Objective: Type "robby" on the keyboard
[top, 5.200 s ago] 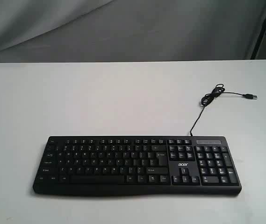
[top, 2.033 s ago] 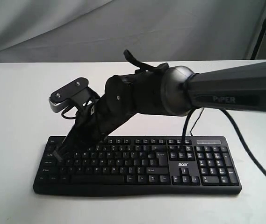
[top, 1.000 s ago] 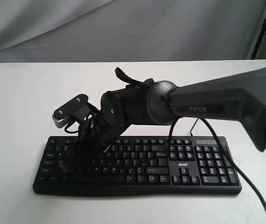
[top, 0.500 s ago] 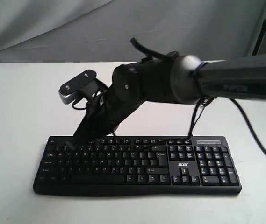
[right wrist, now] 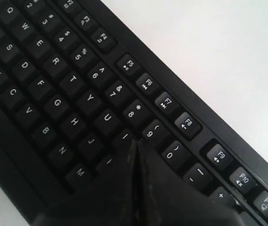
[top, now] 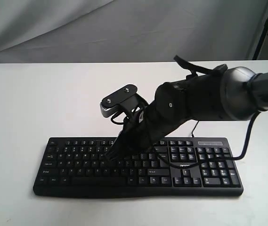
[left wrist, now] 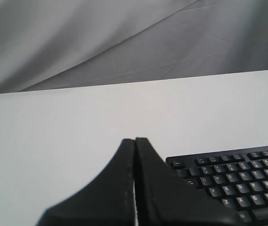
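The black keyboard (top: 195, 165) lies across the front of the white table. My right gripper (top: 109, 157) reaches in from the right and slants down onto the middle of the letter rows. Seen from the right wrist, the right gripper (right wrist: 134, 143) is shut, empty, its tip down between the I and 9 keys of the keyboard (right wrist: 53, 80), hiding the O key. In the left wrist view my left gripper (left wrist: 134, 140) is shut on nothing, above bare table beside the Esc corner of the keyboard (left wrist: 237, 179). It does not show in the exterior view.
The white table (top: 20, 103) stretches back to a grey cloth backdrop (top: 124, 28). A black cable of the right arm (top: 243, 146) hangs over the number pad end. The right arm's wrist camera (top: 119, 100) sticks up above the function keys.
The right gripper has swung from the keyboard's left end, lifted, then moved right and come down on the middle keys near I and O.
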{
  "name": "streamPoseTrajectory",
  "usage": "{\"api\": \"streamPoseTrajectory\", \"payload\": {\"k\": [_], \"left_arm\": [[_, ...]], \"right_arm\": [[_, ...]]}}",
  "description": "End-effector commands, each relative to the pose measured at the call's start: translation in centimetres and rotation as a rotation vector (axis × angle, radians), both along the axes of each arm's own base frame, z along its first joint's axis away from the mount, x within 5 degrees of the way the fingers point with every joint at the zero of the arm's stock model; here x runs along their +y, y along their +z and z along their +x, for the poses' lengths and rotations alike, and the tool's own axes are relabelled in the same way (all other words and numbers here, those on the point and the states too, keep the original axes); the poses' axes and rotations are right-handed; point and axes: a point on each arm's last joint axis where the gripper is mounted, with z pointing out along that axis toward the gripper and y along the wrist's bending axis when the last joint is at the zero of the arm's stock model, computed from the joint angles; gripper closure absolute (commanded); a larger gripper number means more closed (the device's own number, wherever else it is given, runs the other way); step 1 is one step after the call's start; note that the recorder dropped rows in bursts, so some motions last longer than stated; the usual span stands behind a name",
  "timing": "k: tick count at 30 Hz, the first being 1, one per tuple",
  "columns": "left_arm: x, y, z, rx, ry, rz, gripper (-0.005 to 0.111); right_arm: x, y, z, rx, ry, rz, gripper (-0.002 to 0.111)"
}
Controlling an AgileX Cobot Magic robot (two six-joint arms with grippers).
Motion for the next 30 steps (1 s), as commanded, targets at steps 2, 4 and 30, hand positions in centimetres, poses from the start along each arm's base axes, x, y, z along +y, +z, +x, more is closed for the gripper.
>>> {"api": "streamPoseTrajectory", "payload": {"k": [2, 4, 30], "left_arm": [[0.0, -0.1, 0.0, -0.007, -0.006, 0.001, 0.107], [0.0, -0.1, 0.0, -0.007, -0.006, 0.001, 0.107], [0.0, -0.1, 0.0, -0.007, -0.006, 0.001, 0.107]], "right_arm": [[-0.2, 0.0, 0.1, -0.019, -0.023, 0.022, 0.108], [-0.1, -0.5, 0.2, -0.01, -0.025, 0.015, 0.108], [0.1, -2.5, 0.5, 0.002, -0.035, -0.001, 0.108]]}}
